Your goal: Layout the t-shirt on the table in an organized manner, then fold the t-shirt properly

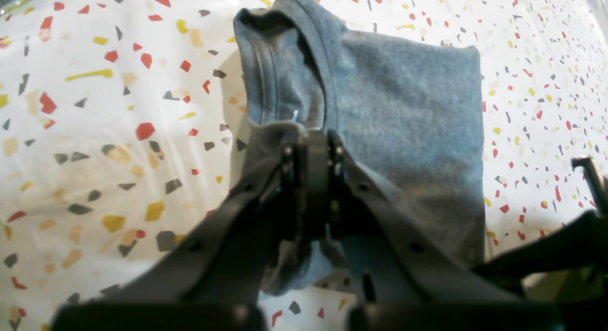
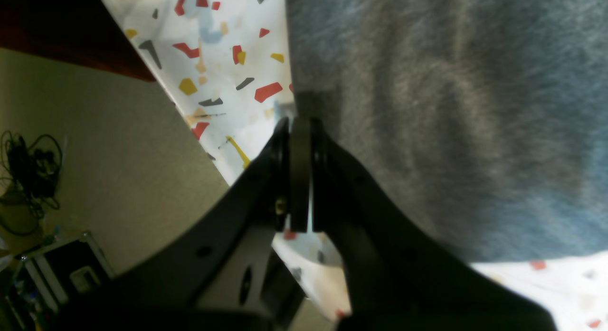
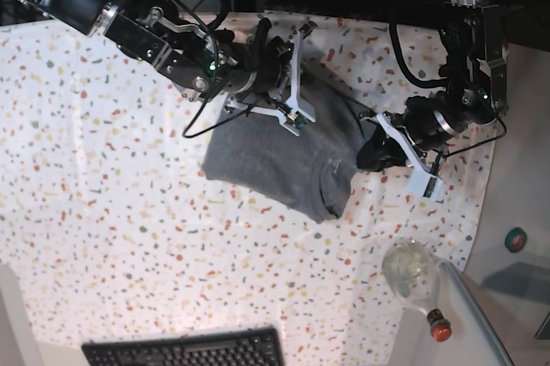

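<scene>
The heather-grey t-shirt (image 3: 266,155) lies folded into a rough rectangle in the middle of the speckled table (image 3: 103,211). In the left wrist view the shirt (image 1: 408,108) shows its collar at top left. My left gripper (image 1: 311,136) is shut on a bunched fold of the shirt just below the neckline; in the base view it (image 3: 368,153) is at the shirt's right edge. My right gripper (image 2: 299,124) is shut, its tips pinching the shirt's (image 2: 427,108) edge near the table's (image 2: 213,60) border; in the base view it (image 3: 301,91) is at the shirt's far edge.
A black keyboard (image 3: 185,349) lies at the near edge. A clear bottle with a red cap (image 3: 414,278) lies at the near right corner. The right wrist view shows the floor with cables (image 2: 28,169) beyond the table edge. Part of the other arm (image 1: 589,174) shows at right in the left wrist view.
</scene>
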